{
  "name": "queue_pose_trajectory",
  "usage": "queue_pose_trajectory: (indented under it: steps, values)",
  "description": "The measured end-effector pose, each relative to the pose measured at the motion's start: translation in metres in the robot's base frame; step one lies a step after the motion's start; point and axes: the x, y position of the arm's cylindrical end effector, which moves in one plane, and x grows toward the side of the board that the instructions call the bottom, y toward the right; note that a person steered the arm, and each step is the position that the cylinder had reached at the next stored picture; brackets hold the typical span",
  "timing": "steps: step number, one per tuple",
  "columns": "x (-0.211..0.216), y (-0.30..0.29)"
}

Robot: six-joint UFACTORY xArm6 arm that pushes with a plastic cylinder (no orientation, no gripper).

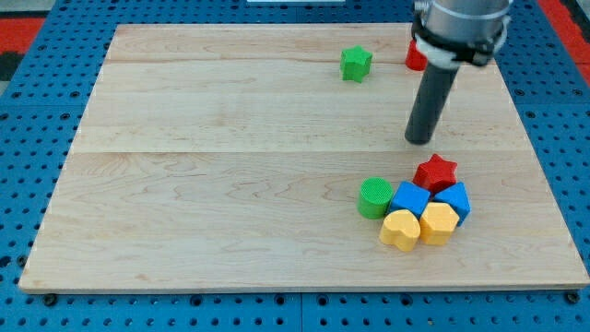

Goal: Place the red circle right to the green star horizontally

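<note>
Altogether two green blocks (356,63), two blue (410,198), two yellow (400,229), two red (435,171), one tip (420,141)

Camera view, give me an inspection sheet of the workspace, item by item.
Surface: pale wooden board, no marks seen.
Job's things: green star near the view's top; red block to its right, apart from it, mostly hidden behind the rod, shape not clear.
Clutter: a cluster at the view's lower right: red star, green circle, two blue blocks, two yellow blocks.
Tool: my tip sits between the red block and the cluster, touching no block.
Cables: nothing seen.
Surroundings: blue perforated base, red patches at the top corners.
</note>
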Motion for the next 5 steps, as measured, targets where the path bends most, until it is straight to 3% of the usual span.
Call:
queue_pose_trajectory:
  steps: [1, 3, 4, 5]
  values:
    - [-0.018, 0.094]
    - [-0.168, 0.1]
    - [-0.161, 0.039]
    - [-0.052, 0.021]
